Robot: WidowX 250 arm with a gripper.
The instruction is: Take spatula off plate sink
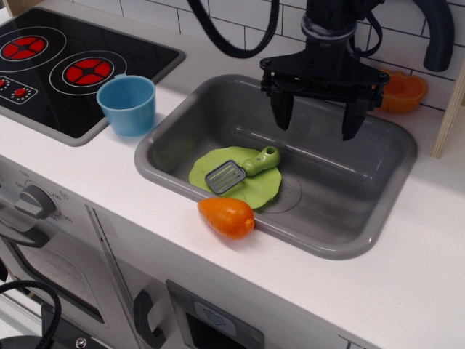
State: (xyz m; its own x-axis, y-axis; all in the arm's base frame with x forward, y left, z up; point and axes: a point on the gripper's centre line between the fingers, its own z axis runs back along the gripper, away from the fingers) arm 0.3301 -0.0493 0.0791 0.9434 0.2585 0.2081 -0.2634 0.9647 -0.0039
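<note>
The spatula (241,169), with a light-green handle and grey slotted blade, lies on the lime-green plate (254,190) on the floor of the grey sink (174,123), in its left half. The blade points to the front left, the handle to the back right. My gripper (317,123) hangs open above the back middle of the sink, its two black fingers spread wide and pointing down. It is up and to the right of the spatula, apart from it, and holds nothing.
An orange toy carrot (227,217) rests on the sink's front rim next to the plate. A blue cup (128,105) stands left of the sink by the black hob (65,65). An orange object (404,91) sits behind the sink at the right.
</note>
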